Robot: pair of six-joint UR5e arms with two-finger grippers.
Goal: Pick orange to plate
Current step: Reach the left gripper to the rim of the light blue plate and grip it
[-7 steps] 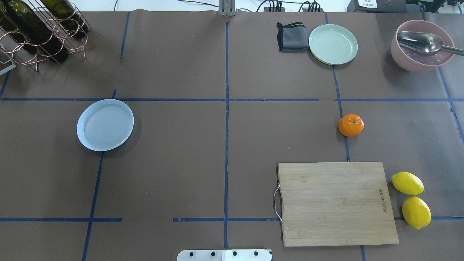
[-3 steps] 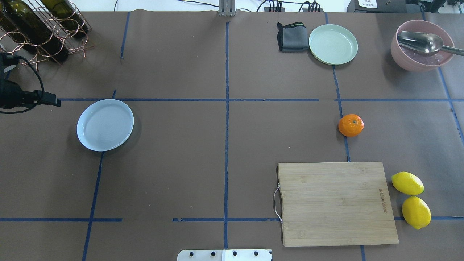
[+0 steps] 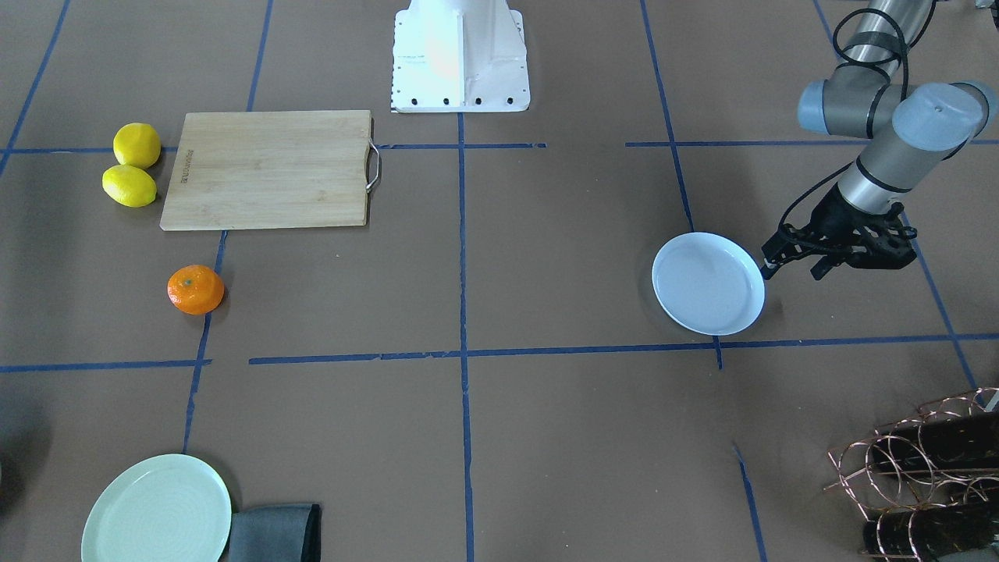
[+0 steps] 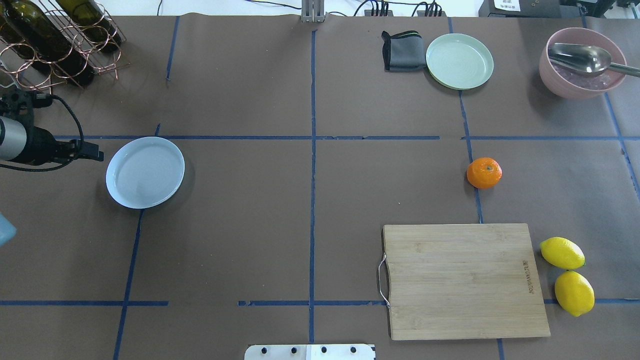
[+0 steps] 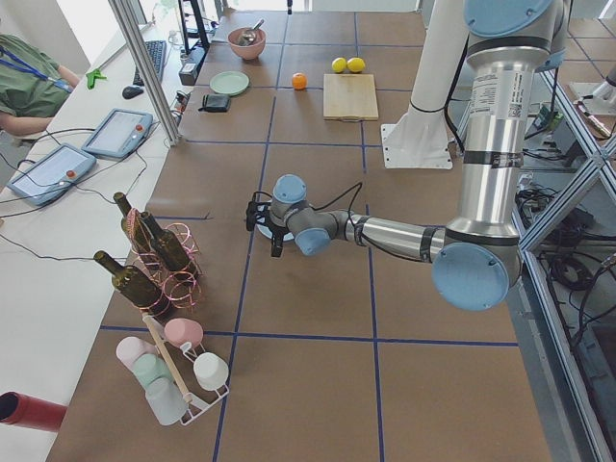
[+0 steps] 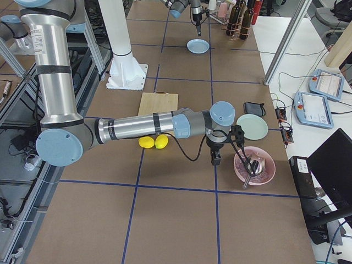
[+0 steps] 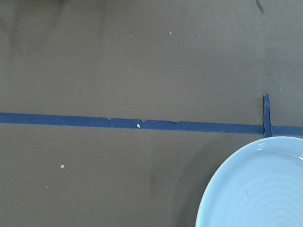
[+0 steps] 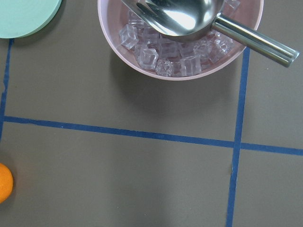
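The orange [image 4: 484, 172] rests on the brown table on a blue tape line, beyond the cutting board; its edge shows at the left of the right wrist view [image 8: 4, 182]. Far to the left lies the bluish-white plate [image 4: 145, 172], with nothing on it. My left gripper [image 4: 100, 156] hangs just outside the plate's left rim [image 3: 755, 269], pointing down, fingers apart and holding nothing [image 3: 769, 267]. The left wrist view catches only part of the plate. My right gripper [image 6: 215, 160] hovers near the pink bowl, right of the orange; it is open.
A wooden cutting board [image 4: 465, 280] lies near the base, with two lemons [image 4: 562, 252] to its right. At the back stand a pale green plate [image 4: 459, 61], a grey cloth [image 4: 402, 50], a pink bowl of ice with a scoop [image 4: 582, 62], and a bottle rack [image 4: 55, 40] at left.
My left arm has come into the overhead view from the left edge and moved right, toward the bluish-white plate. The orange and the other objects have not moved.
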